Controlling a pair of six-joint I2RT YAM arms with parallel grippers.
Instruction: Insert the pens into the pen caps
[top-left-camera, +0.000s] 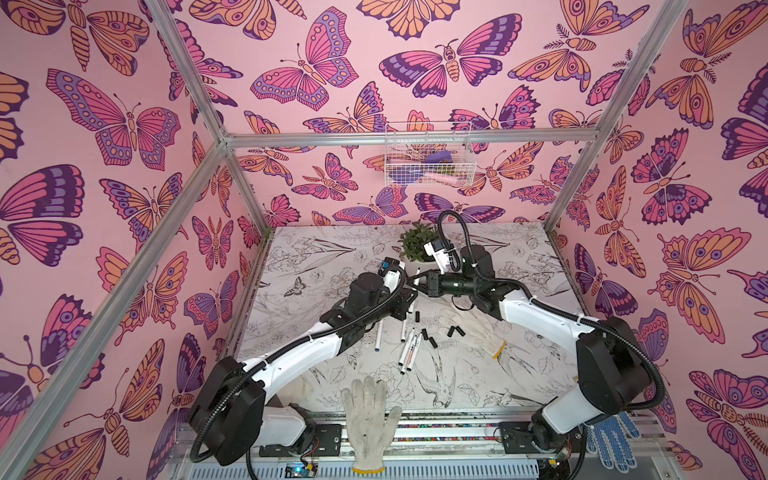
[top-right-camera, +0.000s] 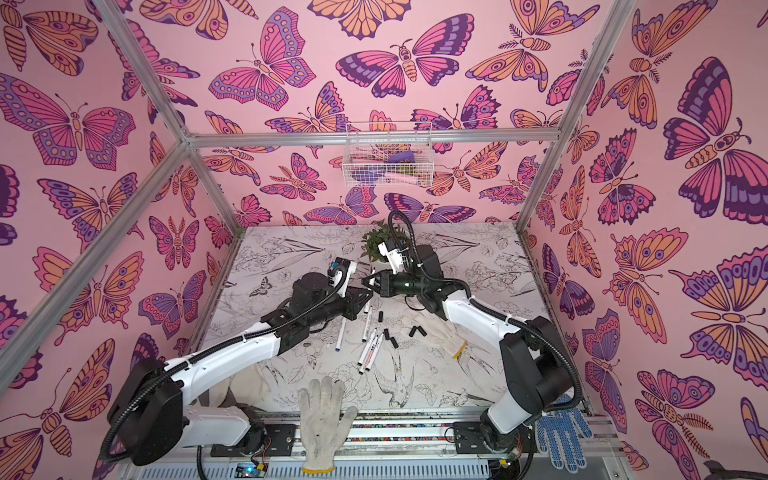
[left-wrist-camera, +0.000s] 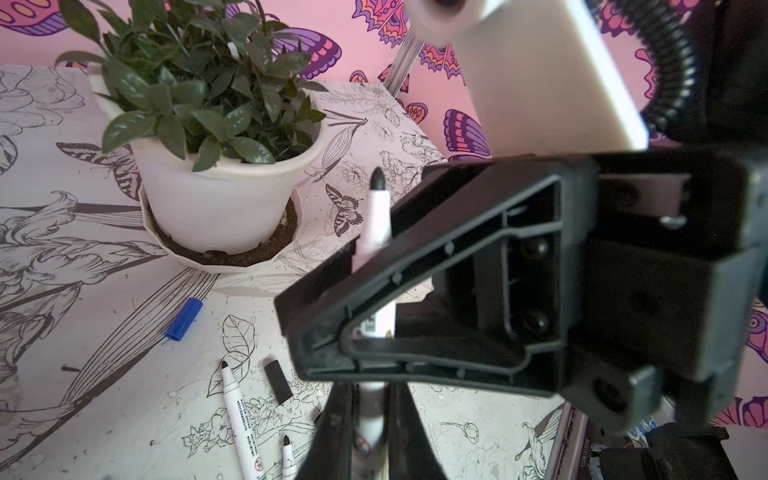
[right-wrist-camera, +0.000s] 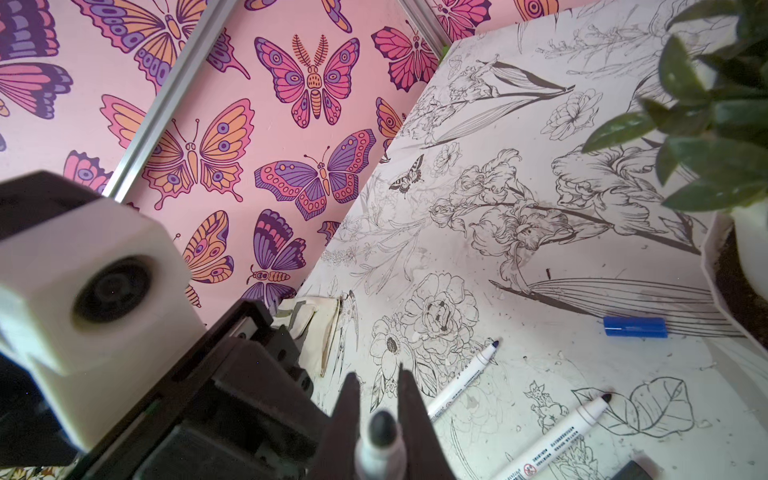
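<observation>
My left gripper (left-wrist-camera: 372, 399) is shut on a white pen (left-wrist-camera: 376, 216), which it holds above the table with its dark tip bare. My right gripper (right-wrist-camera: 377, 374) has reached across and is shut on the same pen (right-wrist-camera: 382, 428) just below the tip. In both top views the two grippers (top-left-camera: 409, 297) (top-left-camera: 415, 286) meet over the middle of the table. Several loose pens (top-left-camera: 409, 349) and black pen caps (top-left-camera: 428, 338) lie below them. A blue cap (left-wrist-camera: 184, 319) lies near the plant pot.
A potted plant (top-left-camera: 415, 243) stands just behind the grippers. One white knitted glove (top-left-camera: 473, 328) lies right of the caps and another (top-left-camera: 368, 419) at the front edge. A blue-dotted glove (top-left-camera: 611, 440) lies at the front right. A wire basket (top-left-camera: 428, 156) hangs on the back wall.
</observation>
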